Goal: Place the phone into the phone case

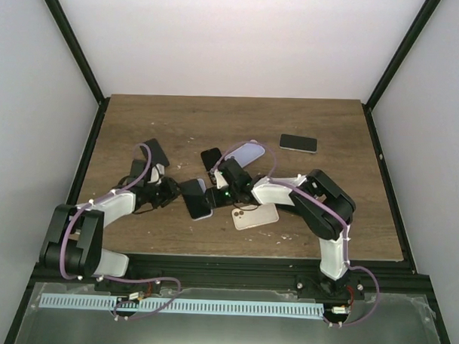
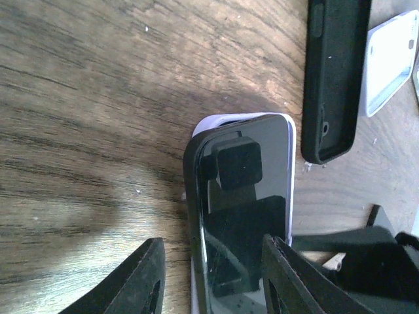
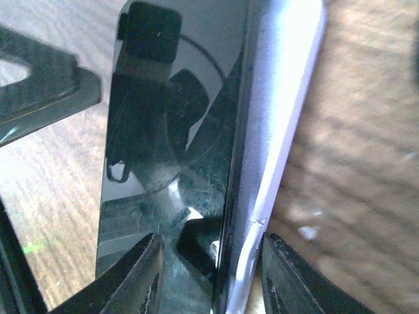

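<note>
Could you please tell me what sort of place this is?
Probably a robotics lab test cell: white panels in a black frame enclose a wooden table, with a left arm and right arm bolted at its near edge.

The wood-grain bench (image 1: 141, 123) carries a dark phone (image 1: 298, 143) lying flat at the far right, well apart from a pale pink phone (image 1: 256, 216) lying flat near the middle.
</note>
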